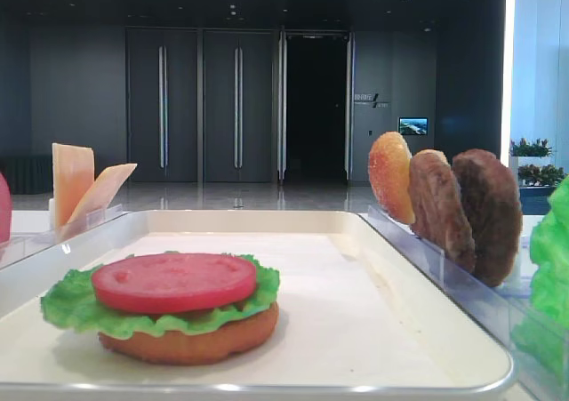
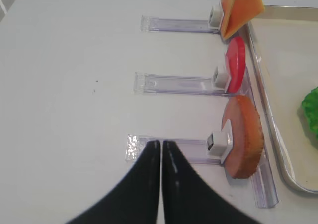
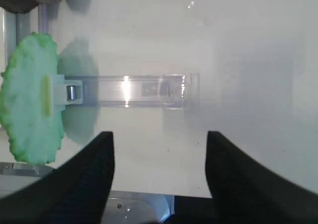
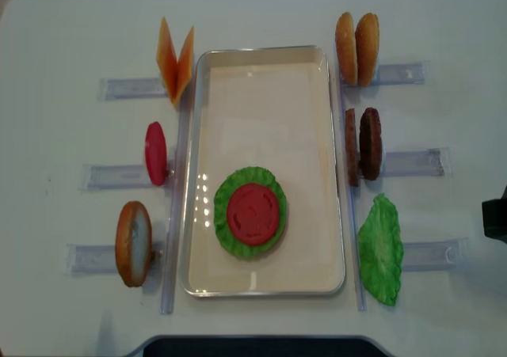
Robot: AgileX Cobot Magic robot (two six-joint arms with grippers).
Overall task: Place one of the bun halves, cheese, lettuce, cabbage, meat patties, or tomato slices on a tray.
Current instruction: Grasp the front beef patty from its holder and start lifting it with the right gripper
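Note:
The cream tray (image 4: 261, 104) holds a stack: a bun half (image 1: 191, 343), lettuce (image 4: 226, 230) and a tomato slice (image 4: 253, 213) on top. Standing in racks on the left are cheese (image 4: 176, 56), another tomato slice (image 2: 236, 62) and a bun half (image 2: 243, 134). On the right stand two bun halves (image 4: 356, 48), the meat patties (image 4: 351, 147) and a lettuce leaf (image 3: 30, 100). Cabbage is out of view. My left gripper (image 2: 161, 143) is shut and empty over the rack beside the left bun half. My right gripper (image 3: 159, 137) is open over bare table, right of the lettuce leaf.
Clear plastic racks (image 4: 119, 175) line both long sides of the tray, each with a strip reaching outward (image 3: 144, 90). A darker patty (image 4: 370, 143) stands beside the lighter one. A dark part of the right arm (image 4: 495, 218) shows at the table's right edge.

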